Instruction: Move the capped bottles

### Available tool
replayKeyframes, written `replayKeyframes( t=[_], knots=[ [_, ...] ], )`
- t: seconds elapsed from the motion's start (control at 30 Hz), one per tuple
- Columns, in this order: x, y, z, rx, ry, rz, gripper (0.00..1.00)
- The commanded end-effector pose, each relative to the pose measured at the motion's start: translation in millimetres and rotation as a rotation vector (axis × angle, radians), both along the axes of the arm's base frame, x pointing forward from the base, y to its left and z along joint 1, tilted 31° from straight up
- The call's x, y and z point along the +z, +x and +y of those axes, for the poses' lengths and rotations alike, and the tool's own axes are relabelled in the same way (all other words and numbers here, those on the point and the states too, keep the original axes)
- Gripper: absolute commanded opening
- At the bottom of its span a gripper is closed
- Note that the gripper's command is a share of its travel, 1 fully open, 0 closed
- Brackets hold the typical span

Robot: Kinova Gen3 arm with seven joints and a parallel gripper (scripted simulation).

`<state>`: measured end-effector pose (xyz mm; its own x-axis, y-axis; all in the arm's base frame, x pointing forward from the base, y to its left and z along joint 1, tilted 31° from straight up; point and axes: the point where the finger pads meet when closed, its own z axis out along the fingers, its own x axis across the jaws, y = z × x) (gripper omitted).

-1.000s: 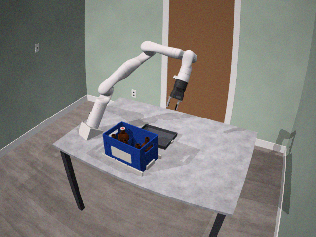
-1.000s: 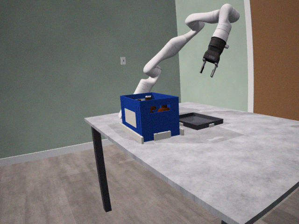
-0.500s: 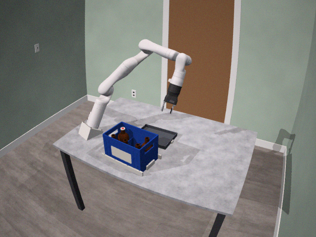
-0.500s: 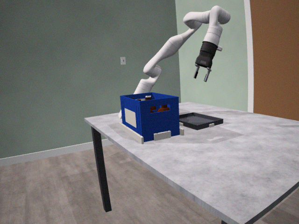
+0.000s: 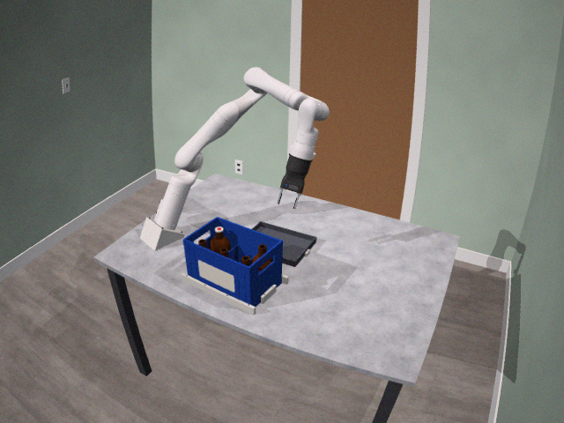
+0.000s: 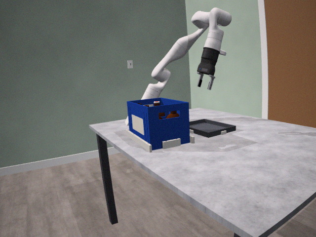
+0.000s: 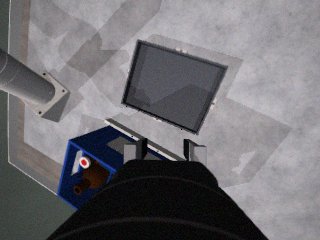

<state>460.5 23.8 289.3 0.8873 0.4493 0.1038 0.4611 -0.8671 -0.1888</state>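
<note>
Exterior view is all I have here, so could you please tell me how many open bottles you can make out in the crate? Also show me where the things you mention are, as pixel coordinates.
Observer: The top view shows four open brown necks [image 5: 262,248] [image 6: 146,105] [image 7: 77,190] inside the crate [image 5: 269,284] [image 6: 168,130] [image 7: 92,139]; more could be hidden behind its walls.

Operator: Thank you; could you also say whether the capped bottle [image 5: 219,244] [image 6: 156,103] [image 7: 84,162] is standing or lying?

Observer: It looks upright from the top, with broad brown shoulders visible below its cap.
</note>
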Motion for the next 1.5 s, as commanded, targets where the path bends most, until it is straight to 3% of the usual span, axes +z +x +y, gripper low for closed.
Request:
replayKeyframes(
  t=[0.0,0.9,1.0,1.47],
  knots=[
    [-4.7,-5.8,-9,-0.033,0.024,0.001,1.00],
    [-44.9,-53.3,-54,-0.266,0.208,0.047,1.00],
    [-43.7,-52.4,-50,-0.257,0.205,0.051,1.00],
    [-65.4,-73.6,-85,-0.400,0.312,0.070,1.00]
  ],
)
